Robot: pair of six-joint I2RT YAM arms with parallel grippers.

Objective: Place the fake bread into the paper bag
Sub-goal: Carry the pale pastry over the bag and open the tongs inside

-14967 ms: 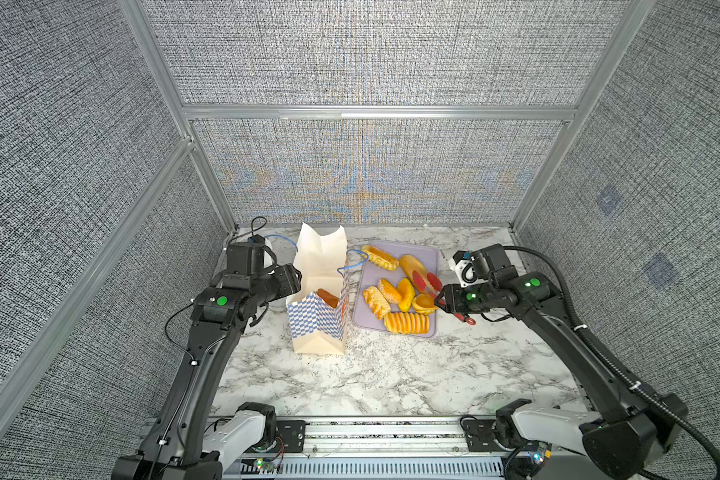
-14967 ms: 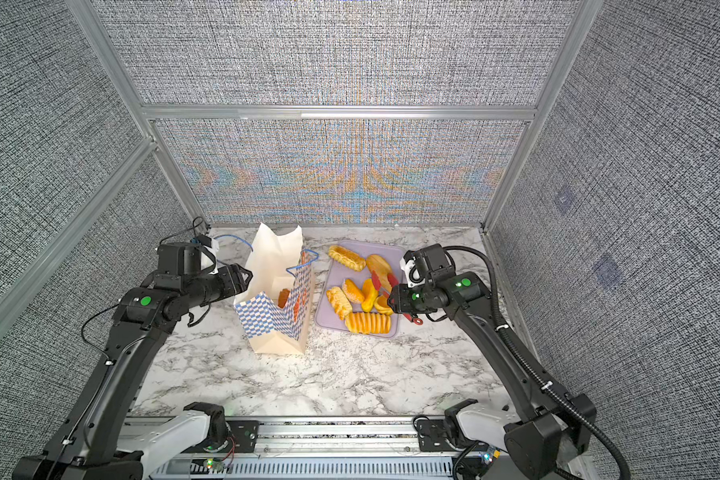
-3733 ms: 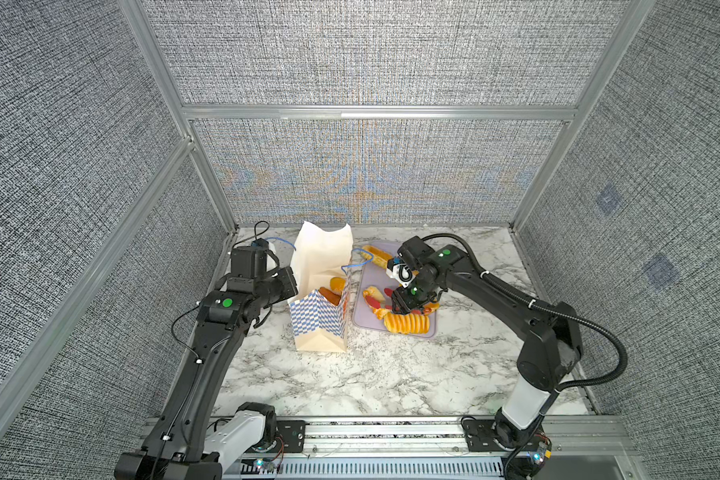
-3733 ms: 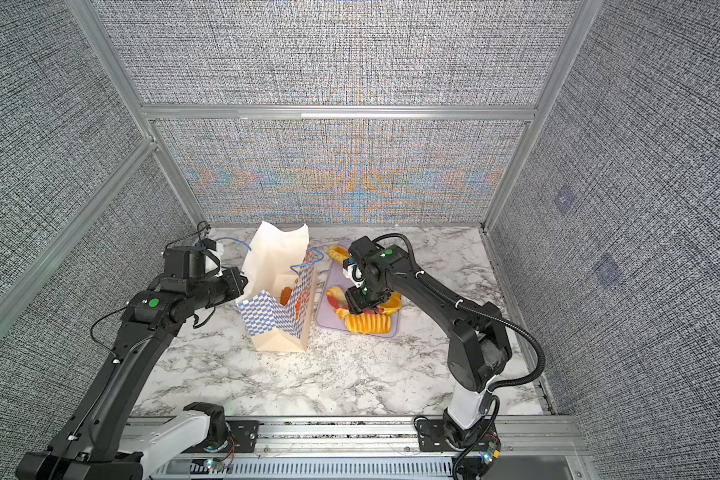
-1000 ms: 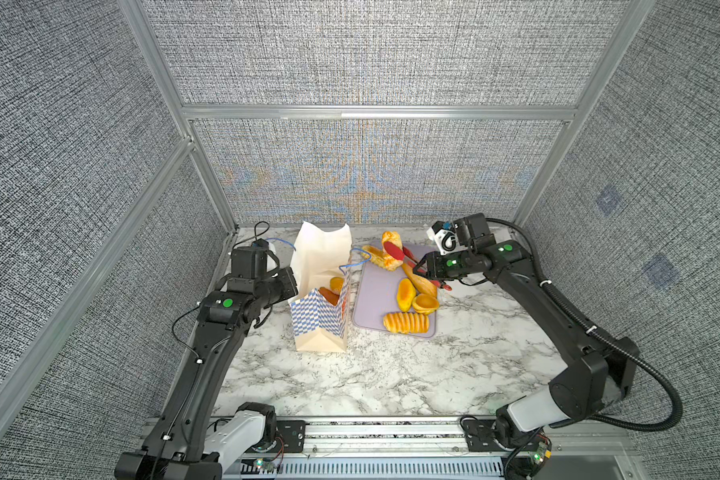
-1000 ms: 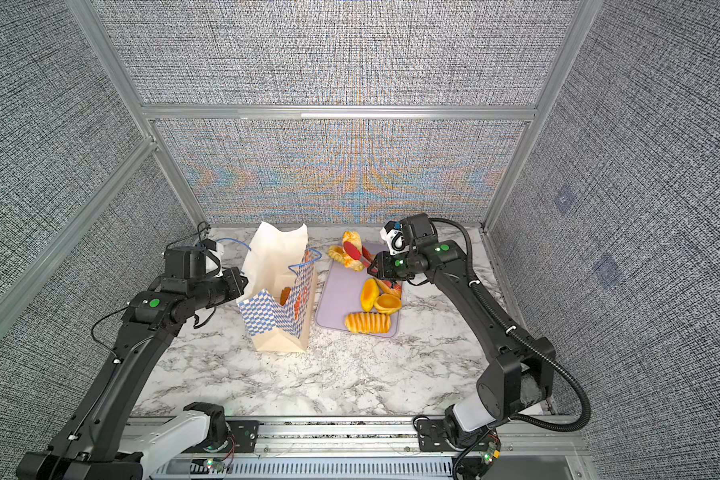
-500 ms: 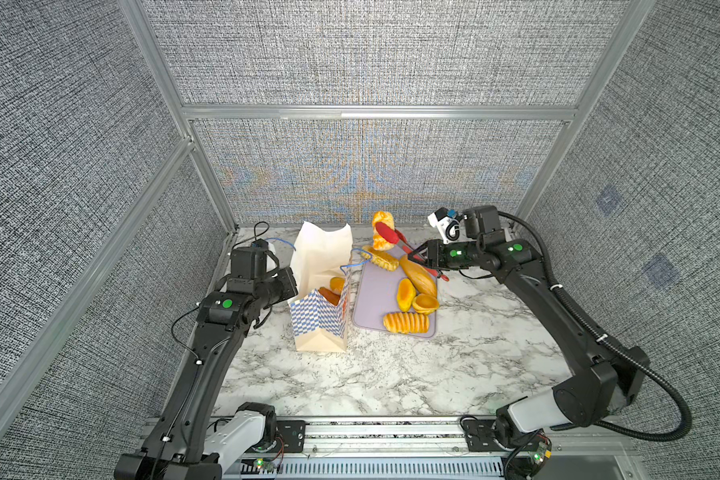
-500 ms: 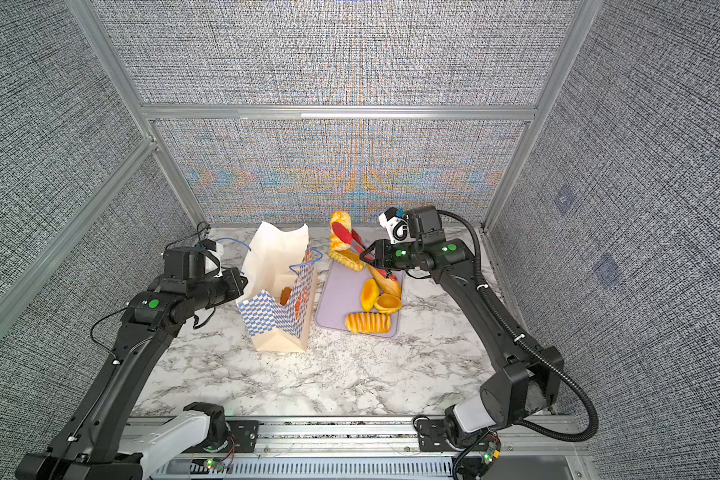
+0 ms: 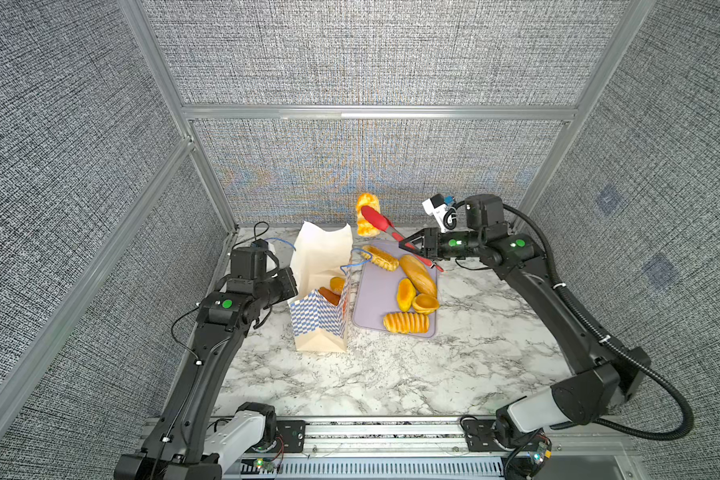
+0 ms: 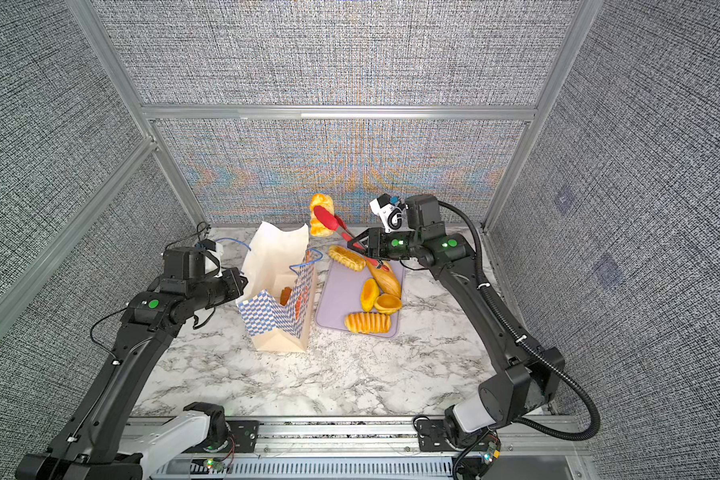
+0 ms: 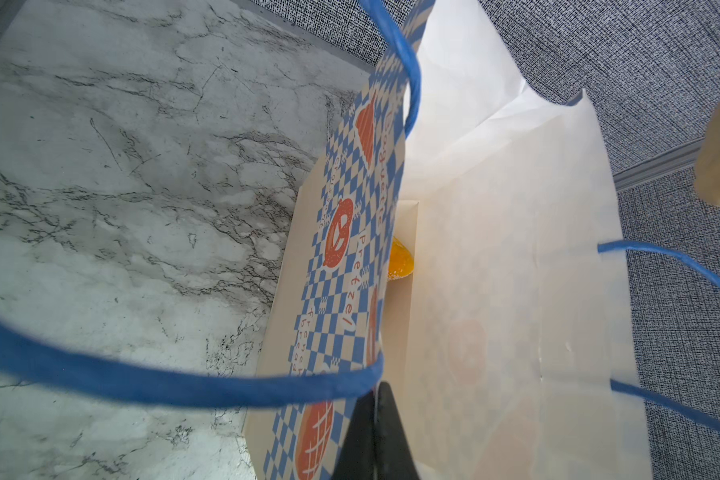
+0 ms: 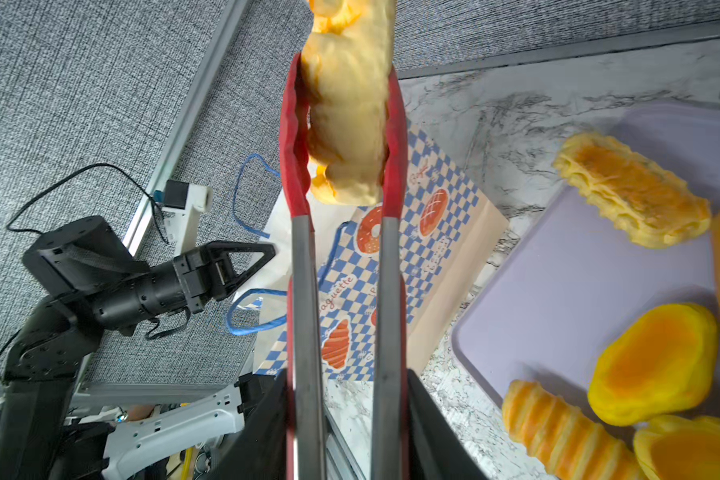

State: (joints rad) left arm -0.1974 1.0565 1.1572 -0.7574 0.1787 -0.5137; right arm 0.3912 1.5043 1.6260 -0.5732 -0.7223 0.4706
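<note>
The paper bag (image 9: pixel 319 320) (image 10: pixel 267 320) stands open left of the tray in both top views. My left gripper (image 9: pixel 289 286) (image 11: pixel 375 415) is shut on its near wall's top edge, holding the mouth open. Pieces of fake bread (image 9: pixel 333 289) (image 11: pixel 400 262) lie inside the bag. My right gripper (image 9: pixel 408 243) (image 12: pixel 346 395) is shut on the handles of the red tongs (image 9: pixel 375 220) (image 12: pixel 304 270). The tongs clamp a twisted pastry (image 9: pixel 367 214) (image 10: pixel 321 214) (image 12: pixel 346 104) in the air, above and just right of the bag's back rim.
A lavender tray (image 9: pixel 375 299) (image 12: pixel 558 291) lies right of the bag with several pastries on it: a long loaf (image 9: pixel 418 274), a flat twist (image 9: pixel 381 257), a ribbed roll (image 9: pixel 406 323), a bun (image 9: pixel 405 294) and a tart shell (image 9: pixel 425 303). Grey walls enclose the marble table (image 9: pixel 391 374).
My right gripper has lifted the tongs with the pastry up off the tray and carried it left toward the bag's mouth. The left arm and the bag have not moved.
</note>
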